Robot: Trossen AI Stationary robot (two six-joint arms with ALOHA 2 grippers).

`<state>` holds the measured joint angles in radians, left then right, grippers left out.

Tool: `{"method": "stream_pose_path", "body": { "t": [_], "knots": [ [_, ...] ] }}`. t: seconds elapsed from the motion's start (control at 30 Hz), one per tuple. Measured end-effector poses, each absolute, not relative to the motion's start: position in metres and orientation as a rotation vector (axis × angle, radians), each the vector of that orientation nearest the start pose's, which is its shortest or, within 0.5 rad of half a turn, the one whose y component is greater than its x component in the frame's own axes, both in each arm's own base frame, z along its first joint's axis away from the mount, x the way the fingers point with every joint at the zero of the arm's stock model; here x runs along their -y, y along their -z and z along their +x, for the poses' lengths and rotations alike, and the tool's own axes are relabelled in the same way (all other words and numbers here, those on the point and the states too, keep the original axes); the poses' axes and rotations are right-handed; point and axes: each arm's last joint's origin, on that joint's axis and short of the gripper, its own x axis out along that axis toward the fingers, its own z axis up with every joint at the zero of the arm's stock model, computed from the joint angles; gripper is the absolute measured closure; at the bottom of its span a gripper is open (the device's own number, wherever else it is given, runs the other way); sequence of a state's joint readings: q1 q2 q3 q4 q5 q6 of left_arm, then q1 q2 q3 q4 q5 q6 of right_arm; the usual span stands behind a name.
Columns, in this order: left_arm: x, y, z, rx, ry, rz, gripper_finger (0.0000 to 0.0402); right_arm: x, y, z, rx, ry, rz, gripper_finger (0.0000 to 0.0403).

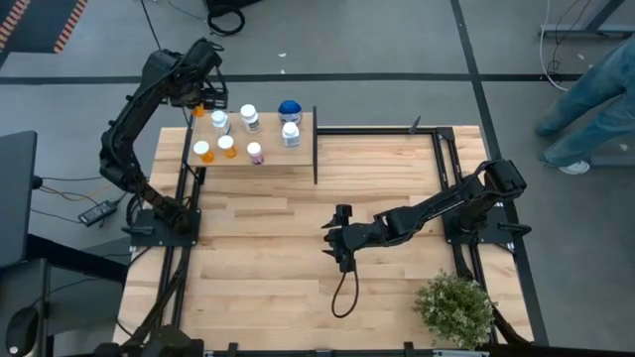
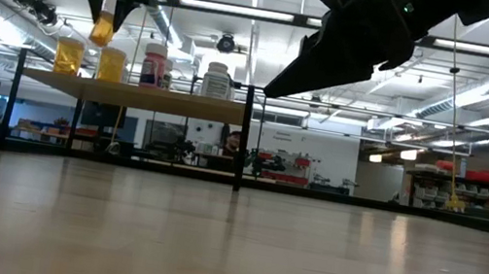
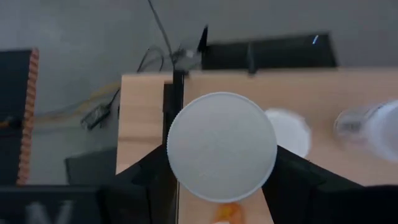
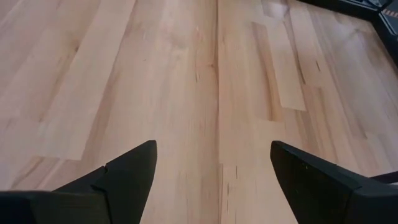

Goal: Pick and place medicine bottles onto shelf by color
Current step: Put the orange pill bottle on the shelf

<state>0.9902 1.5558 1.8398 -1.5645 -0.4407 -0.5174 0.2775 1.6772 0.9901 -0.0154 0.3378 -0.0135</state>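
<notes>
Plank tabletop, seen from above, carrying at its far left corner the shelf, a small light-wood board on a black frame. The right arm reaches across the middle of the tabletop; the right hand hangs over bare planks with its fingers spread wide and nothing between them. The left arm rises from its base at the tabletop's left edge and bends over the far left corner of the shelf; the left hand is closed on an orange medicine bottle, which hangs clear above the board in the low view. In the left wrist view the white cap of this bottle fills the gap between the dark fingers. A potted plant stands at the near right corner of the tabletop. On the shelf stand the other medicine bottles: two orange ones at the left end, a pinkish one near the middle, white ones toward the far edge, and a wider blue-topped one at the far right of the group. Beyond the tabletop, at upper right of the overhead view, a person's legs show on the floor.
</notes>
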Motion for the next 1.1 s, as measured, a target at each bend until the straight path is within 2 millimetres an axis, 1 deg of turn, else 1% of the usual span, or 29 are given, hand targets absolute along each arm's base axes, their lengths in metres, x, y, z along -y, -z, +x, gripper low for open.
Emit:
{"method": "stream_pose_path", "body": {
  "t": [0.1,0.17,0.3,0.6,0.9,1.1],
  "knots": [
    [-0.227,-0.382,0.135,-1.089,-1.548,-0.777,0.0202,-0.086,-0.196,0.337,-0.67,0.054,-0.223,0.008],
    [-0.227,-0.367,0.135,-1.164,-1.543,-0.781,0.0196,-0.086,-0.196,0.337,-0.669,0.055,-0.223,0.008],
    [-0.231,-0.356,0.137,-1.182,-1.562,-0.742,0.0184,-0.086,-0.196,0.338,-0.666,0.054,-0.222,0.008],
    [-0.236,-0.354,0.141,-1.128,-1.553,-0.755,0.0198,-0.086,-0.196,0.338,-0.666,0.055,-0.221,0.008],
    [-0.237,-0.354,0.145,-1.095,-1.519,-0.777,0.0183,-0.087,-0.196,0.338,-0.667,0.049,-0.217,0.008],
    [-0.237,-0.354,0.148,-1.081,-1.495,-0.786,0.0196,-0.087,-0.196,0.338,-0.667,0.048,-0.216,0.008]
  ]
}}
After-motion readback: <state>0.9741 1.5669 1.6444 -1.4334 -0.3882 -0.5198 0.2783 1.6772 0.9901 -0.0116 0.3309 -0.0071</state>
